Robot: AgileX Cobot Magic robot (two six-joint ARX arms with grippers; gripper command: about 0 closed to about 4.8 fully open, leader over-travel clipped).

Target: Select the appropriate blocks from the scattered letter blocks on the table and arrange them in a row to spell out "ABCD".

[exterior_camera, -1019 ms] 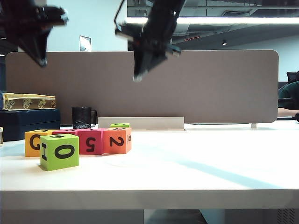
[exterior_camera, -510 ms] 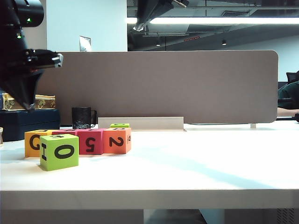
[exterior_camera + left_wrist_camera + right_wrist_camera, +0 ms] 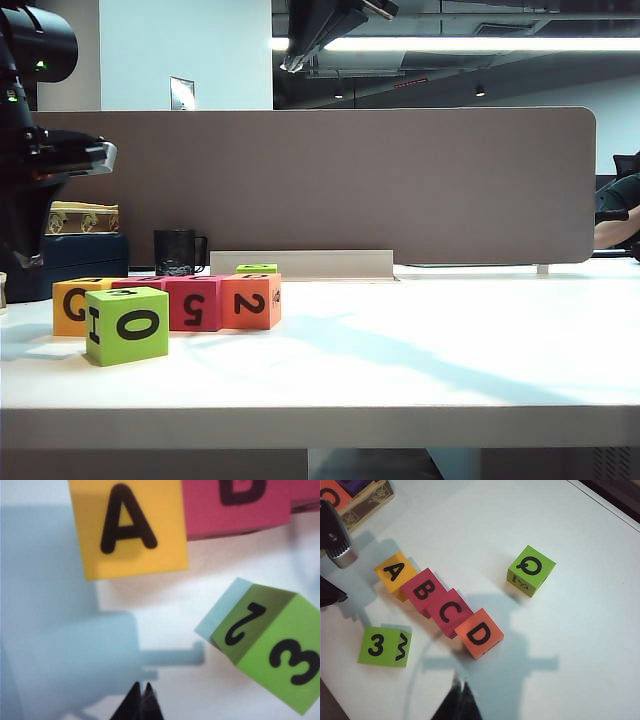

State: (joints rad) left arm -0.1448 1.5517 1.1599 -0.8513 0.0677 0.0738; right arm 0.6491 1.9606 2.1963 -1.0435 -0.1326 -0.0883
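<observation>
Four letter blocks stand in a touching row on the white table (image 3: pixel 580 645): yellow-orange A (image 3: pixel 395 575), red B (image 3: pixel 422 591), red C (image 3: pixel 449 612), orange D (image 3: pixel 479 633). From the front they show as the yellow-orange block (image 3: pixel 72 305), red 5 (image 3: pixel 195 303) and orange 2 (image 3: pixel 250 300). A lime block marked 3 (image 3: pixel 385 646), front face 0 (image 3: pixel 127 325), sits before the row. A lime Q block (image 3: pixel 531 570) sits behind it. My left gripper (image 3: pixel 141 686) is shut and empty, low beside the A block (image 3: pixel 130 527). My right gripper (image 3: pixel 461 687) is shut and empty, high above the row.
A grey divider panel (image 3: pixel 320 185) closes off the back of the table. A black mug (image 3: pixel 178 252) and a gold-patterned box (image 3: pixel 85 217) on a dark case stand at the back left. The left arm (image 3: pixel 25 150) hangs at the far left, the right arm (image 3: pixel 320 25) at the top.
The left arm has come down at the far left toward the table. The right arm has risen to the top of the view. The blocks have not moved.
</observation>
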